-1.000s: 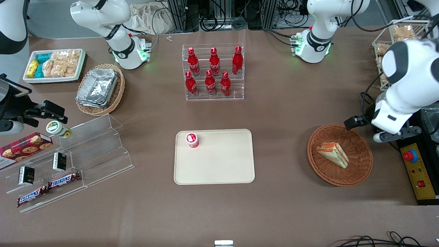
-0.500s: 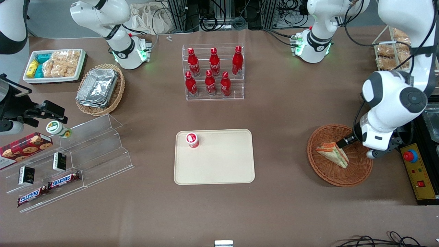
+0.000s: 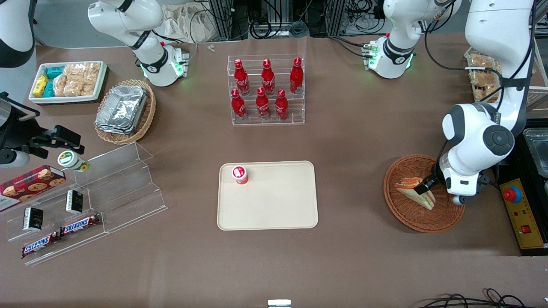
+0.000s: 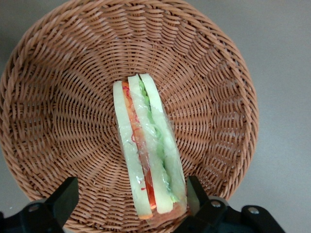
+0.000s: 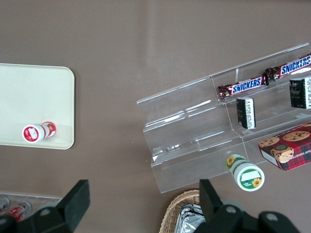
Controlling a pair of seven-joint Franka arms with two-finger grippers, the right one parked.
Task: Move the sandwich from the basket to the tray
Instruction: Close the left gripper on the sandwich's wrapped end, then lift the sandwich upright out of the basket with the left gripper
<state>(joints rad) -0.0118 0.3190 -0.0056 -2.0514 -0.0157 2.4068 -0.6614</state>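
As I read the feeds, item one is the sandwich (image 4: 148, 153), a wrapped wedge of pale bread with orange-red and green layers, lying in the basket (image 4: 58, 87), a round reddish-brown wicker piece at the working arm's end of the counter (image 3: 364, 141).

Item two, my tool (image 3: 424, 187): low over the basket, directly above the sandwich. Through the wrist camera I see its fingers (image 4: 62, 200) spread wide, one on each flank of the wedge, one just beside the wrapping and the other well apart from it. It is holding nothing.

Item three, the tray (image 3: 274, 209): cream-beige, rectangular, rounded corners, flat on the counter near the middle, well apart from the basket. One small red-and-white bottle (image 3: 240, 174) stands on it near a corner.

Item four, sundry stock:
- an acrylic rack of red bottles (image 3: 267, 90), farther from the front camera than the tray;
- a tan oval basket of foil containers (image 3: 125, 111);
- a white tray of snack packs (image 3: 68, 81);
- a clear stepped stand with Snickers bars (image 3: 60, 233), all toward the parked arm's end.
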